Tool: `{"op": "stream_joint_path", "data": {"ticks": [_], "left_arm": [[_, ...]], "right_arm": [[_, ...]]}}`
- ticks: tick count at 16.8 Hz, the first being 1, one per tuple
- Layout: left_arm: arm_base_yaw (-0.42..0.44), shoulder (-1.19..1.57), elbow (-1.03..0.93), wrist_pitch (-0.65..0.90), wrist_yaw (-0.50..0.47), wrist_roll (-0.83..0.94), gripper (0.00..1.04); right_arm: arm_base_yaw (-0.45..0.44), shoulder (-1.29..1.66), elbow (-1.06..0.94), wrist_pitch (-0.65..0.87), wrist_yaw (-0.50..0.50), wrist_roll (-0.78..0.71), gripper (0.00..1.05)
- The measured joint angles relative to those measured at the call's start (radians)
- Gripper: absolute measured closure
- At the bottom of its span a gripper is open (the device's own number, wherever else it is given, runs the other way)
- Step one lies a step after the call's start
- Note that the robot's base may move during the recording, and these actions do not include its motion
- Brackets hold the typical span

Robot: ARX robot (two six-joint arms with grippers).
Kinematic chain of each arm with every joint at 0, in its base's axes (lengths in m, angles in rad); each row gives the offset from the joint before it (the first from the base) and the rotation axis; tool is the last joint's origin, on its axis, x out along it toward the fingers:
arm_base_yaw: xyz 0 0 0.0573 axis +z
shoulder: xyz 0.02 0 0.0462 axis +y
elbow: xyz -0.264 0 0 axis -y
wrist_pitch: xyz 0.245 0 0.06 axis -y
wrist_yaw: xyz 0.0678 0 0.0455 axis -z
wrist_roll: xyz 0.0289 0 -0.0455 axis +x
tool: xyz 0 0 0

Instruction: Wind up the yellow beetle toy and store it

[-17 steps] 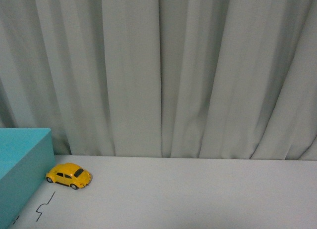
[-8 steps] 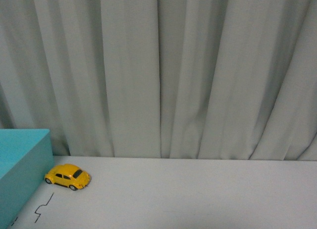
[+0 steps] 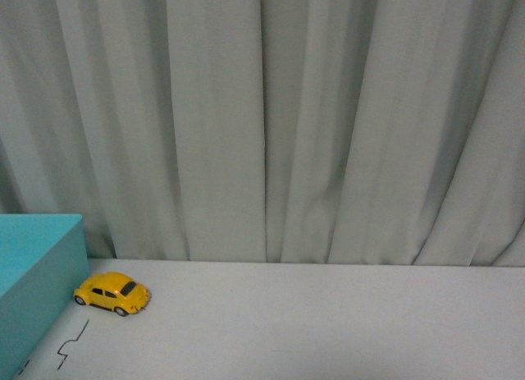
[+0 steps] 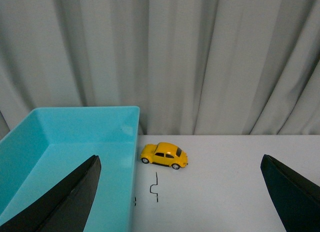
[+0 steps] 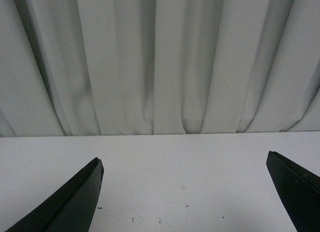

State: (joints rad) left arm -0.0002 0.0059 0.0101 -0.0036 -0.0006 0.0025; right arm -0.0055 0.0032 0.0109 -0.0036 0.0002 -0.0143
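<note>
The yellow beetle toy (image 3: pixel 112 291) stands on its wheels on the white counter (image 3: pixel 328 322), far to the left in your front view. From the left you have the open teal bin (image 3: pixel 41 290), then the toy just beside the bin's outer wall, with a thin black squiggle (image 3: pixel 74 344) marked on the counter nearer the robot. A grey curtain (image 3: pixel 262 117) hangs behind. Your left pincer (image 4: pixel 179 164) is spread wide and holds nothing; your right pincer (image 5: pixel 183 157) is likewise spread, above the counter.

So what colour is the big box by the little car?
The box is turquoise, best seen in the left wrist view.
</note>
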Motion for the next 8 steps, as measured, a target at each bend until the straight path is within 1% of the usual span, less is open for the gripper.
{"op": "stream_joint_path", "data": {"ticks": [2,5,6,7,8], "left_arm": [[0.000,0.000,0.000,0.000,0.000,0.000,0.07],[0.000,0.000,0.000,0.000,0.000,0.000,0.07],[-0.014,0.027,0.040,-0.137,-0.037,-0.050,0.07],[-0.046,0.187,0.138,-0.321,-0.117,-0.167,0.07],[0.029,0.386,0.243,-0.311,-0.101,-0.313,0.07]], "right_arm": [[0.000,0.000,0.000,0.000,0.000,0.000,0.07],[0.000,0.000,0.000,0.000,0.000,0.000,0.07],[0.000,0.000,0.000,0.000,0.000,0.000,0.07],[0.000,0.000,0.000,0.000,0.000,0.000,0.07],[0.000,0.000,0.000,0.000,0.000,0.000,0.07]]}}
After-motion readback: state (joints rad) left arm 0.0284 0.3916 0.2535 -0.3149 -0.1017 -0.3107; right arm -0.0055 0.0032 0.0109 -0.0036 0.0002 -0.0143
